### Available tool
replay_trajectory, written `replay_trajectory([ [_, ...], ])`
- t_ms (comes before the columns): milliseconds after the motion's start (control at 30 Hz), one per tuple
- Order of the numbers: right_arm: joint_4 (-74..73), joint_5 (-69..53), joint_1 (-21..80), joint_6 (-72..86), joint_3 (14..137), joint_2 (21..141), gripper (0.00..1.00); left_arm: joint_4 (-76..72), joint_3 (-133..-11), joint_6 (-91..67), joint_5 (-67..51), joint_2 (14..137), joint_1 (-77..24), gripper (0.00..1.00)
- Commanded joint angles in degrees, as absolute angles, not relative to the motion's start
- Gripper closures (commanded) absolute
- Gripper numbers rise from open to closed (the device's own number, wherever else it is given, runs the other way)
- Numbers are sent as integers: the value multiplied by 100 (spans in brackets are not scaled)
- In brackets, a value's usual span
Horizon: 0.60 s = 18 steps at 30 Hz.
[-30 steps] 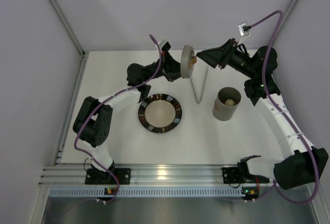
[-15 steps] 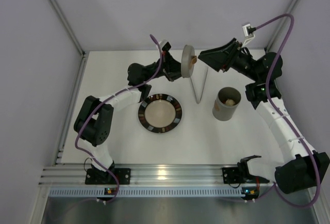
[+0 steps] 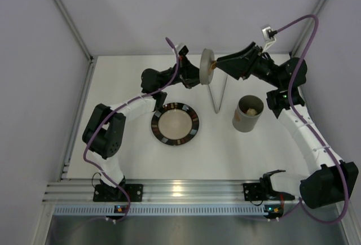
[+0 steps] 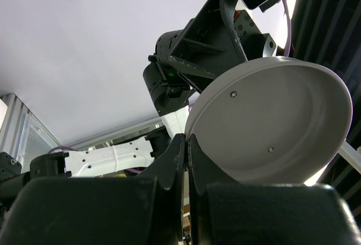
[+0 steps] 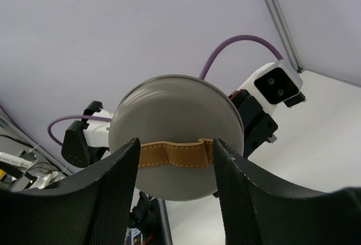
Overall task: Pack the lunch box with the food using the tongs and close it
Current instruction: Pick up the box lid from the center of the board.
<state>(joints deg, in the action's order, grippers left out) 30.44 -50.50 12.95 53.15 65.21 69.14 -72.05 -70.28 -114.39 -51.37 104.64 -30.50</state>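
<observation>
Lunch box [image 3: 247, 119] stood upright and uncovered on the right side of the table [image 3: 169, 166] in the top view, with pale pieces of food [image 3: 251, 110] showing inside it. The tongs [image 3: 217, 109] lay flat just to its left, between it and the plate [image 3: 195, 123], their joined end toward the arms' bases and their two slim arms spreading toward the far wall. The plate held nothing. Above the far part of the table the lid [image 3: 205, 67] hung on edge in the air, the left gripper [image 3: 194, 71] on its left side and the right gripper [image 3: 219, 63] at the tan strap [image 3: 212, 63] on its right face.

From the left wrist, the left gripper [image 4: 187, 140] had its jaws pressed together on the rim of the lid [image 4: 276, 126], whose hollow pale underside faced this camera; the right arm's black gripper showed beyond the lid's upper edge.

From the right wrist, the outer face of the lid [image 5: 175, 109] filled the middle of the picture, with the strap [image 5: 172, 153] running across its lower part. The right gripper [image 5: 176, 143] had its jaws spread, one finger at each end of the strap, so that the strap lay between them. Whether the fingers pressed on the strap could not be told from this view. The lunch box itself was out of both wrist views.
</observation>
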Motion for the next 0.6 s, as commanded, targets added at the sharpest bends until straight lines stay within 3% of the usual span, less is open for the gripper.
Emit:
replay_trajectory([
  [0, 3454, -5168, 1248, 5133, 6513, 6943, 46, -9448, -7251, -12155, -5045, 10441, -3076, 100],
  [567, 3656, -5511, 1283, 5273, 6477, 6961, 47, -9316, -7277, -12032, -5054, 10503, -3129, 100],
])
